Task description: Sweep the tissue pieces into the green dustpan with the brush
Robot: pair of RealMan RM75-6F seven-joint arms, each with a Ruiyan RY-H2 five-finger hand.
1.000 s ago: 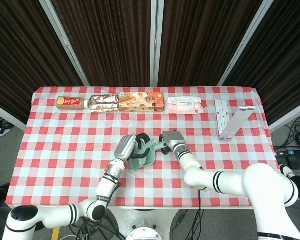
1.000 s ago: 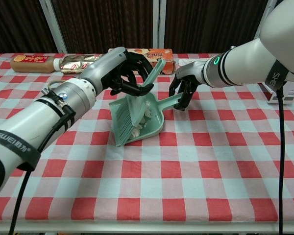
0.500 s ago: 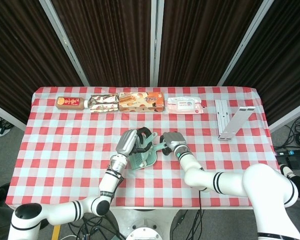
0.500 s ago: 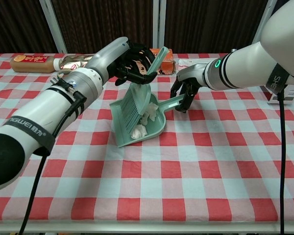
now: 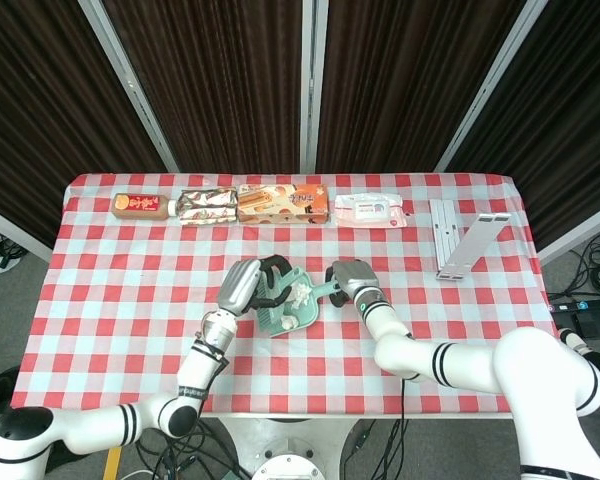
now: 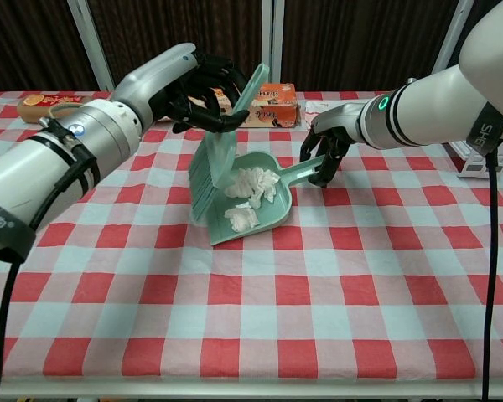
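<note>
The left hand (image 6: 197, 88) holds the brush (image 6: 214, 155), standing nearly upright, bristles down. The right hand (image 6: 327, 146) grips the green dustpan (image 6: 264, 218) handle, pointing far right. Tissue pieces (image 6: 250, 186) lie inside, mid-table.

Bright, even overhead light, soft shadows, sharp focus throughout.

Smooth matt green plastic dustpan (image 6: 268, 211) and brush (image 6: 211, 164); crumpled white paper tissue pieces (image 6: 250, 186); checked cloth covers the counter (image 6: 360, 276).
</note>
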